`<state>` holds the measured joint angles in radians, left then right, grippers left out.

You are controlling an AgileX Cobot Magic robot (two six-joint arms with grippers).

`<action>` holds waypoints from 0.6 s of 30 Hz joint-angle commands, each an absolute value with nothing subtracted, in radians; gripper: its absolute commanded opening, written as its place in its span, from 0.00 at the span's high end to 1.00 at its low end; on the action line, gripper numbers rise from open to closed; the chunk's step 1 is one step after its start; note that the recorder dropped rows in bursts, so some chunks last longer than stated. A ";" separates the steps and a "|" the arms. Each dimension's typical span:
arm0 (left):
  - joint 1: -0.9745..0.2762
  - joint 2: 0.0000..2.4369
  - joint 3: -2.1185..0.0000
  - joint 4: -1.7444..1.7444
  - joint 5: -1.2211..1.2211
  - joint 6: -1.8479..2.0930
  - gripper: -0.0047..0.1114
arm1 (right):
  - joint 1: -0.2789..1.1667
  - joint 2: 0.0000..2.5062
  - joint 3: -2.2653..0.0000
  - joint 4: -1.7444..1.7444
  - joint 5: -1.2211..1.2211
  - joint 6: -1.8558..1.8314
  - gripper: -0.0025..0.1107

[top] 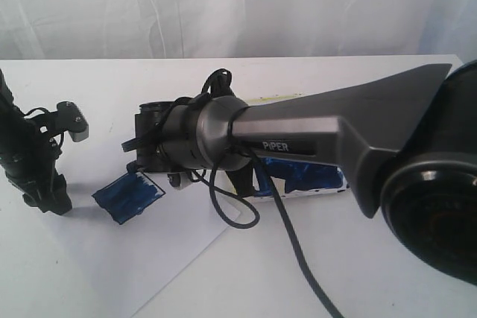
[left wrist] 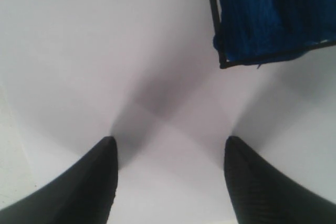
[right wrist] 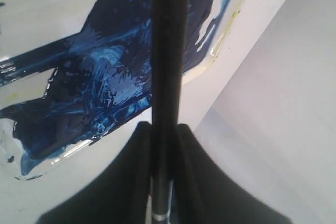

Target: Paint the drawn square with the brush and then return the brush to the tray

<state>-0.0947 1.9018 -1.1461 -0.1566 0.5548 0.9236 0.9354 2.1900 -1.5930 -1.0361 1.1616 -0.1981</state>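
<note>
The drawn square is filled with streaky dark blue and lies on the white paper sheet. My left gripper stands just left of it, pressed low on the sheet. In the left wrist view this gripper is open with only paper between its fingers, and a corner of the square shows beyond them. My right gripper is shut on the brush, whose black handle crosses above the blue-smeared tray. A silver band shows behind the fingers. The tip is hidden.
The tray lies right of the paper, half hidden under the right arm, which reaches across the middle. A black cable loops down from that arm over the table. White cloth hangs behind the table's far edge.
</note>
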 commanded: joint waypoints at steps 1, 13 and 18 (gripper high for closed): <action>-0.093 1.932 -1.128 -0.154 0.576 0.911 0.41 | 0.936 2.194 -1.598 -1.048 1.161 -0.179 0.98; -0.093 1.932 -1.128 -0.154 0.576 0.911 0.41 | 0.936 2.226 -1.598 -1.076 1.221 -0.168 0.98; -0.093 1.932 -1.128 -0.154 0.576 0.911 0.41 | 0.943 2.222 -1.598 -1.064 1.221 -0.183 0.98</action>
